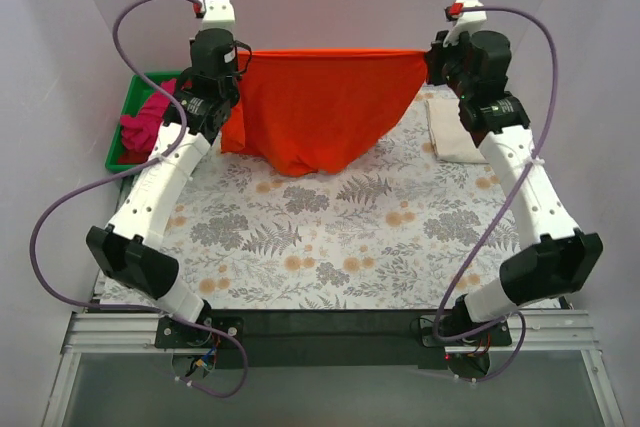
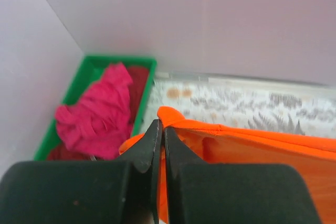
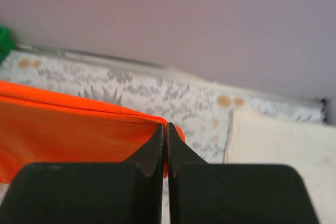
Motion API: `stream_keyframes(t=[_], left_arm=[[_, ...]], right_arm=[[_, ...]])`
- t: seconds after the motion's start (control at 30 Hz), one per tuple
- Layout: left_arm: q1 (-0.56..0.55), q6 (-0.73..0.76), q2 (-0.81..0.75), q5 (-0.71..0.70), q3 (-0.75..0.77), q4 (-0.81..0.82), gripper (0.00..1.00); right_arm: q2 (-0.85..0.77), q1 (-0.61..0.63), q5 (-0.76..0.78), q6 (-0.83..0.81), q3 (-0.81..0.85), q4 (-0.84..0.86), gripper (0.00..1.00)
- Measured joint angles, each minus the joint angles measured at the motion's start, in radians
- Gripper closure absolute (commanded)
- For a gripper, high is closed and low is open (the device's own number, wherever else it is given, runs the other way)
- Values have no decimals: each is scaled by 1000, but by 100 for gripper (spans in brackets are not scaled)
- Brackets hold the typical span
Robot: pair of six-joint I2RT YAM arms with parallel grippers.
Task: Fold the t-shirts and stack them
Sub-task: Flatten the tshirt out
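Held t-shirt point(image 1: 320, 117): we log it spanning left gripper point(image 2: 160, 129) to right gripper point(image 3: 164, 129).
Crumpled t-shirt point(image 2: 97, 114): in tray point(image 2: 118, 60), left of and beyond left fingers point(image 2: 149, 148).
Folded t-shirt point(image 3: 278, 145): on cloth point(image 1: 330, 237), right of right fingers point(image 3: 178, 153).

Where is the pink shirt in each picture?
Top external: the pink shirt lies crumpled in the green tray, at the far left.
Left wrist: the pink shirt is left of the middle, in the same tray.
Right wrist: not in it; only a sliver of the tray shows at the left edge.
Shared landmark: the stretched orange shirt shows in all three.
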Motion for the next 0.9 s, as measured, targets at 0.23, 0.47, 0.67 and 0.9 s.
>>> stream_keyframes(t=[0.23,0.47,0.67,0.9], left_arm=[[-14,174,-137,8,13,101,100],[-21,201,-455,174,-83,112,100],[-22,216,-608,360,-40,122,100],[-16,285,-531,395,-65,144,100]], right_arm=[[-248,6,-43,-84,-16,46,99],[-538,17,-121,-147,-200,79,99],[-674,18,-165,-202,-198,133,99],[-679,11,-130,-253,-193,148,99]])
